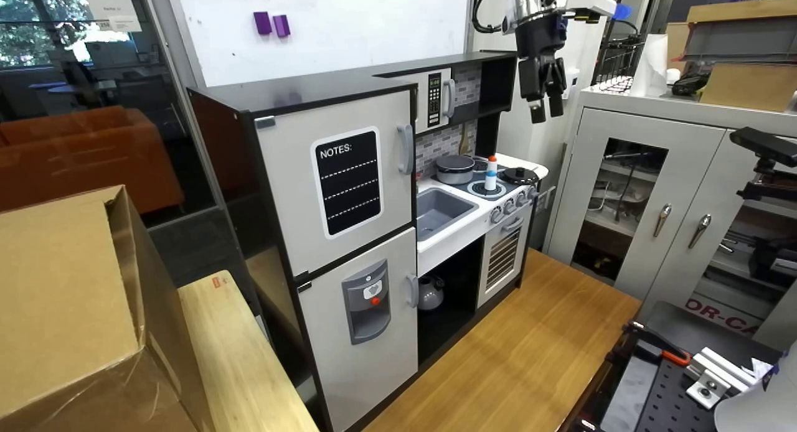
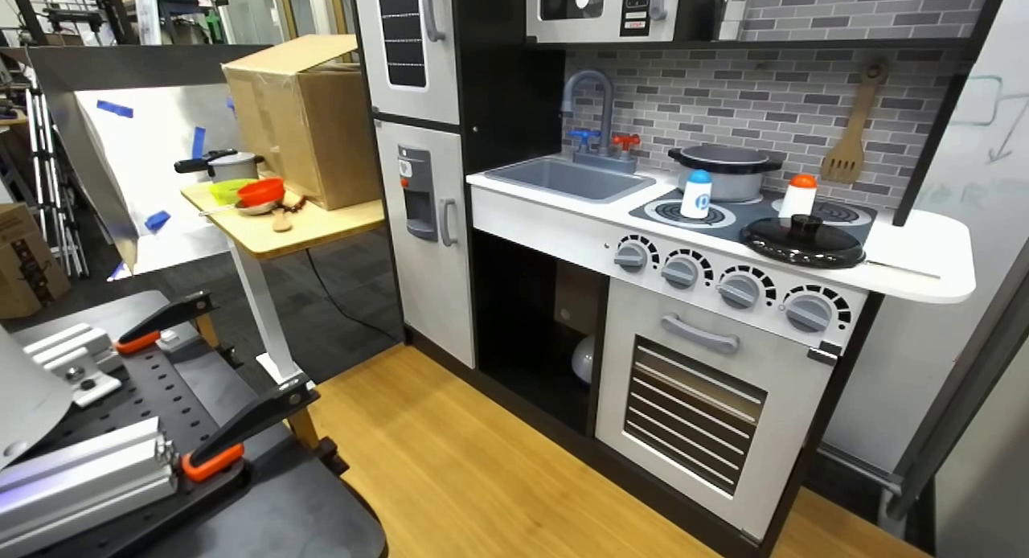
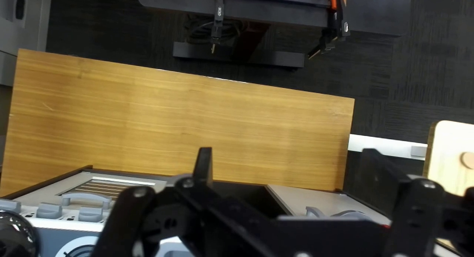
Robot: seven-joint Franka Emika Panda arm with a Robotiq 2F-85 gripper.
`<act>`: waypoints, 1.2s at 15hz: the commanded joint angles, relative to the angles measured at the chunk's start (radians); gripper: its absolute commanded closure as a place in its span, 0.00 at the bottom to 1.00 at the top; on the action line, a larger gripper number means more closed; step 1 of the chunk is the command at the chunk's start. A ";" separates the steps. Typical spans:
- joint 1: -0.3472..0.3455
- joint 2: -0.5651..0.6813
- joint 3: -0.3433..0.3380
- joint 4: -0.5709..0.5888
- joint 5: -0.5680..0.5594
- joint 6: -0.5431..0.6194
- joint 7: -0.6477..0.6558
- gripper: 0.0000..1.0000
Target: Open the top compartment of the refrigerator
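The refrigerator [image 1: 299, 258] stands upright with both white doors shut; it also shows in an exterior view [image 2: 506, 84]. Its top compartment [image 1: 347, 182] has a black NOTES panel and a grey vertical handle [image 1: 406, 149]. The top compartment also shows, cut off by the upper edge, in an exterior view [image 2: 402, 35], with its handle [image 2: 432, 11]. My gripper [image 1: 547, 110] hangs high, pointing down, beyond the microwave end of the kitchen and well apart from the handle. In the wrist view the gripper [image 3: 289, 153] is open and empty. The top compartment does not show there; the lower door [image 3: 296, 196] does.
The microwave [image 1: 434, 99] and upper shelf lie between gripper and fridge. A pot [image 2: 727, 172], shaker bottles [image 2: 696, 194] and a black lid [image 2: 802, 240] stand on the stove. A grey cabinet [image 1: 622, 189], a cardboard box [image 1: 68, 295] and a clamp-fitted table [image 2: 265, 494] are around.
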 commanded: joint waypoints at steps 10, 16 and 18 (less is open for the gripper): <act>0.012 0.075 0.051 0.075 0.008 0.320 0.035 0.00; 0.016 0.071 0.067 0.059 0.001 0.358 0.031 0.00; 0.016 0.071 0.067 0.059 0.001 0.361 0.031 0.00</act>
